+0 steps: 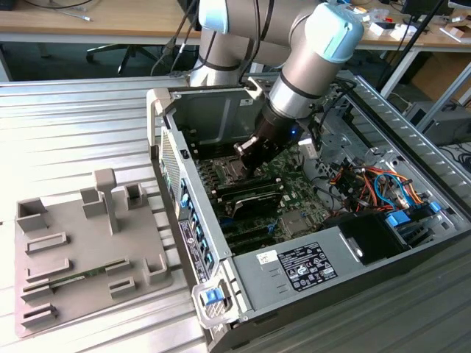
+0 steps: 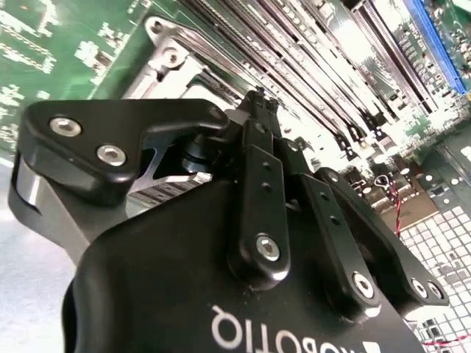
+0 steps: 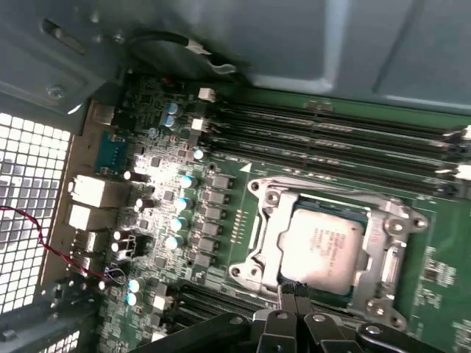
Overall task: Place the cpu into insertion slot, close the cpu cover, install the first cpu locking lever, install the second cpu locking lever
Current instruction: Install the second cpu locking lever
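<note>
From where I stand, in the exterior view, the grey arm reaches down into the open computer case (image 1: 309,220), and the gripper (image 1: 248,163) hangs low over the motherboard (image 1: 294,193), close to the socket. I think it is held so low because the work there is small and precise. A grey fixture tray (image 1: 88,250) lies well apart, on the exterior view's left.

In the second wrist view the gripper (image 2: 259,99) is seen from behind its own body. The fingers (image 2: 257,195) come together to a narrow tip with nothing between them, which I judge suits pushing on a thin lever or frame better than a wide stance.

The first wrist view shows what the others hide: the cpu (image 3: 322,247) already lies flat in its slot, with the cpu cover (image 3: 379,254) closed around it, its window framing the silver top. The fingertips (image 3: 294,294) sit just beside the near edge of the cover. Whether the locking levers are engaged, I cannot tell.
</note>
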Motion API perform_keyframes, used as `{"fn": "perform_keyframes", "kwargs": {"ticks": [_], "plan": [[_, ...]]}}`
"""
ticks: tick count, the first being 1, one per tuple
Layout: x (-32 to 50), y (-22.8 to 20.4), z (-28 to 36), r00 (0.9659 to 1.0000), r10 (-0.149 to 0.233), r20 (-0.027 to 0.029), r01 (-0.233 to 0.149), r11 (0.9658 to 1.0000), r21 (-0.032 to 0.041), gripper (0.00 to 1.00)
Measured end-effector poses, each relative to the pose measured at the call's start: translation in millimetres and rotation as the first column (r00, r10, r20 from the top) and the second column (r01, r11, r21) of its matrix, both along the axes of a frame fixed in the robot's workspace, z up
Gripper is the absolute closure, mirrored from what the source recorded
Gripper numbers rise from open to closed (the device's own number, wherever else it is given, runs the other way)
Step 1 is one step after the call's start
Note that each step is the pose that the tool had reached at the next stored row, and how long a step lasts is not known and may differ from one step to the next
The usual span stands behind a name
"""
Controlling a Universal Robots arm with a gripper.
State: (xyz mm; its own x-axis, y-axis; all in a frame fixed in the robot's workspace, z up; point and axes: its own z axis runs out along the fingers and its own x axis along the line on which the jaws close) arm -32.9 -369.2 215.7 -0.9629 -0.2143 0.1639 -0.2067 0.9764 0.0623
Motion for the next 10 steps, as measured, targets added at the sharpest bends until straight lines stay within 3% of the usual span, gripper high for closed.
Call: {"fn": "perform_keyframes", "kwargs": {"ticks": [6, 10], "plan": [[11.4, 1.5, 10.6, 1.0, 0.0, -0.0062, 0.0, 1.0, 0.0003, 0.89], [12.8, 2.5, 19.5, 1.0, 0.0, -0.0071, 0.0, 1.0, 0.0009, 0.89]]}}
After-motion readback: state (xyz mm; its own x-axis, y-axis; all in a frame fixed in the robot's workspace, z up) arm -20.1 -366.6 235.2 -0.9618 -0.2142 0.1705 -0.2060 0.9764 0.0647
